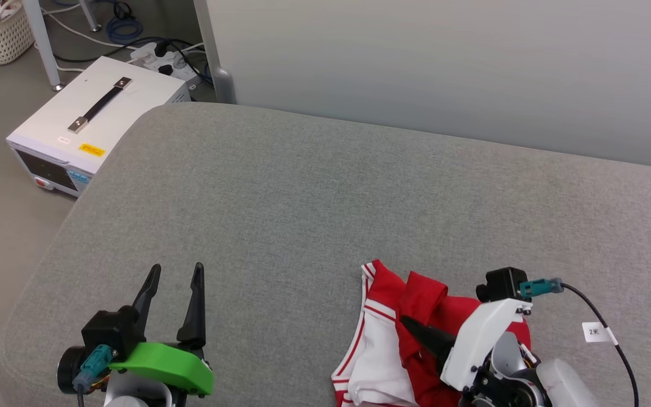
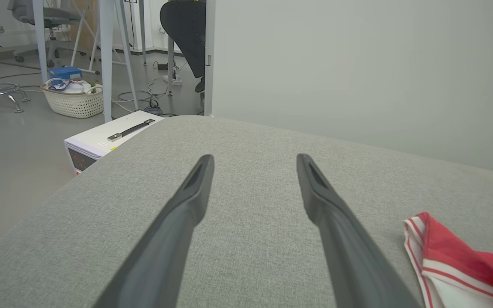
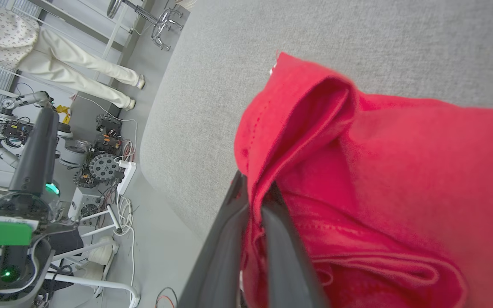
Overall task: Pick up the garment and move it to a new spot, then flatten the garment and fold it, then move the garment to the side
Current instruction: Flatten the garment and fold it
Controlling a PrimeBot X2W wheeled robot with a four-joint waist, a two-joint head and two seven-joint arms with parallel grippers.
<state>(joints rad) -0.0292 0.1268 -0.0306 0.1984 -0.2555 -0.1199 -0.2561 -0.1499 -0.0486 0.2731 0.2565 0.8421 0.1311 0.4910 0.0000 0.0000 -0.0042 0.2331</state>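
Bunching inside right hand [image 1: 407, 323], apparently: garment [image 1: 383, 289].

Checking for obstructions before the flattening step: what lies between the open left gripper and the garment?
Nothing but bare grey cushion; the head view shows it running unbroken from the left gripper to the garment.

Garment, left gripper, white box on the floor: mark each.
garment [image 1: 424, 302], head view, red bunched fabric.
left gripper [image 1: 177, 268], head view, midway between open fingertips.
white box [image 1: 127, 113], head view, top panel beside the handle.
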